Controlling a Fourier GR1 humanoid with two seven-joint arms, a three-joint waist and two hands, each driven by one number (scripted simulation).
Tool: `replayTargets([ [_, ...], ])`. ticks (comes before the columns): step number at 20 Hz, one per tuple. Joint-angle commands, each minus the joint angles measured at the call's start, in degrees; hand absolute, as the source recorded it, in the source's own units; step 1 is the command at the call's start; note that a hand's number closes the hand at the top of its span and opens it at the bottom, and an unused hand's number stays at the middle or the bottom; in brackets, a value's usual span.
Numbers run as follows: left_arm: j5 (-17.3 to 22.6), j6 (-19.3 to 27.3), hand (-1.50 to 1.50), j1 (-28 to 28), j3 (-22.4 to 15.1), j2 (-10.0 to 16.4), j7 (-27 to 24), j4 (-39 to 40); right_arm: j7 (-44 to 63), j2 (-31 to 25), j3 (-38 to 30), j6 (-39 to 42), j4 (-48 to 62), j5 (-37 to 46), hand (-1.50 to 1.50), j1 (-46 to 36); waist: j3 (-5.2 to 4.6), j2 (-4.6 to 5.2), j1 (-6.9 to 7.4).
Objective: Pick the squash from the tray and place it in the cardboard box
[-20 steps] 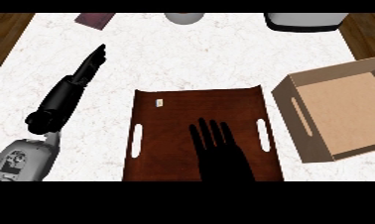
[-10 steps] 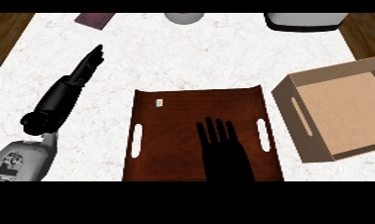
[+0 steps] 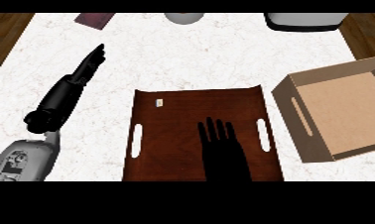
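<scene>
A dark brown tray [image 3: 183,114] with two slot handles lies at the counter's front centre. No squash shows on it, only a tiny pale speck [image 3: 159,102] near its far left corner. My right hand [image 3: 219,143] is flat over the tray's right half, open, with its fingers straight and pointing away. Whatever is under it is hidden. The cardboard box [image 3: 344,114] stands open to the right of the tray, and nothing shows inside it. My left hand [image 3: 88,67] rests open on the counter to the left of the tray, fingers straight.
Along the back edge are a maroon flat object [image 3: 95,18], a grey round object [image 3: 183,18] and a pale grey vessel [image 3: 304,21]. White marbled counter [image 3: 190,59] stretches between these and the tray. Wooden floor shows past both side edges.
The right hand has shifted only slightly over the tray, its fingers now closer together. The left arm has not moved.
</scene>
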Motion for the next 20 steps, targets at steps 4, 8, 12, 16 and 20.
replayTargets([
  [4, -1.6, -1.3, 0.0, 1.6, 1.5, -1.1, -3.3, 1.0, 3.1, 1.6, -3.8, 3.9, 1.4, 4.0, -1.5, 0.4, -0.01, 0.02, 0.0],
  [8, -3.2, -0.3, 0.0, -0.8, 1.0, -3.1, 1.9, -1.5, -4.3, 0.7, -8.5, 0.4, 7.5, 4.1, -1.5, 0.3, 0.02, 0.03, 0.1],
  [12, -5.4, -0.9, 0.0, 5.1, 1.2, -3.9, -1.2, -4.3, -8.1, -0.3, -7.2, 0.0, 5.7, 5.4, -1.5, 4.5, 0.01, -0.03, 0.16],
  [16, -5.8, -1.1, 0.0, 0.1, 0.5, -5.7, 1.9, -1.9, -15.7, -0.8, -4.4, -6.5, 12.0, 8.8, 1.5, 2.1, 0.03, 0.03, 0.15],
  [20, -4.7, -2.8, 0.0, 0.2, 2.6, -5.0, 2.1, -3.1, -18.6, -1.7, -4.4, -10.7, 12.5, 12.9, 1.5, 1.4, 0.02, 0.0, 0.14],
])
